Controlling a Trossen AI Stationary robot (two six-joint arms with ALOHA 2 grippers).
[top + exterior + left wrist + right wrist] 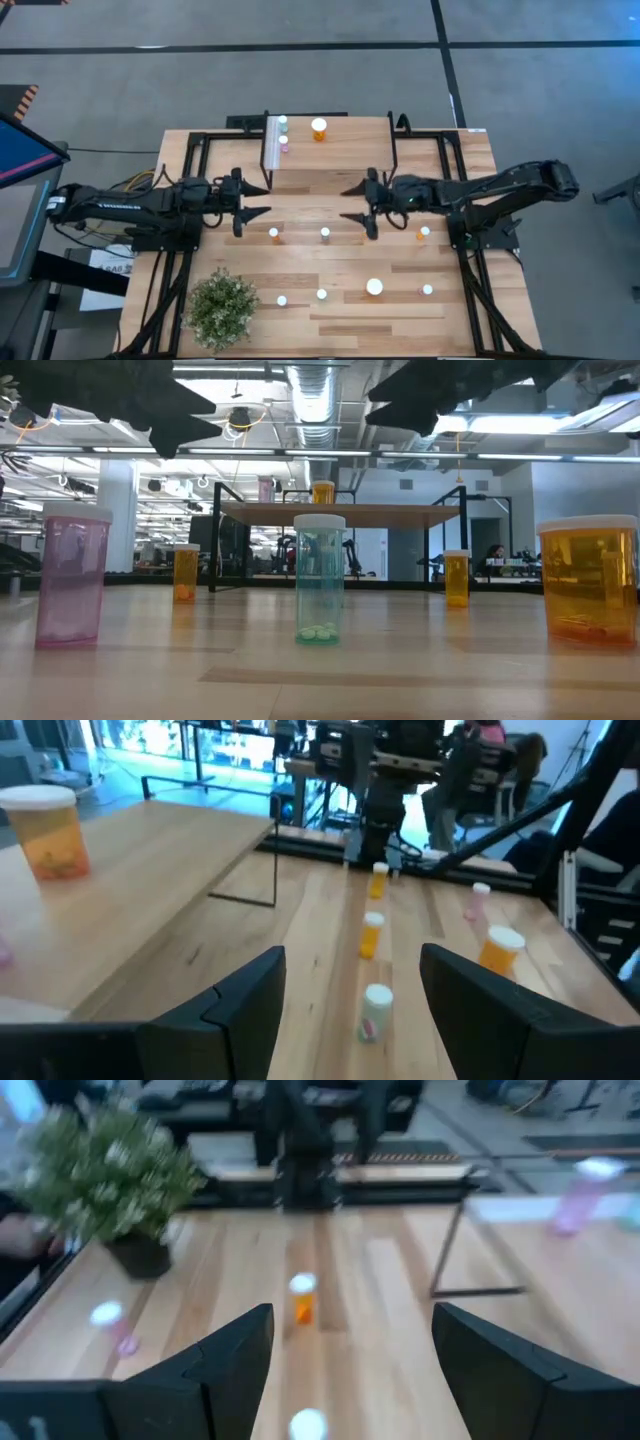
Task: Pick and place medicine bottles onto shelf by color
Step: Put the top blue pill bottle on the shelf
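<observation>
We are between picks: our left gripper (262,201) and right gripper (350,202) hover mid-frame in the high view, both with jaws spread and holding nothing. The shelf (340,155) at upper centre already carries a large orange bottle (319,128) and two small ones near its white edge. The other bottles stand scattered across the lower half of the table. Next, we judge, the left gripper should drop over the small orange bottle (274,234) just below it and close.

Bright overhead light, right wrist view seemingly blurred
</observation>
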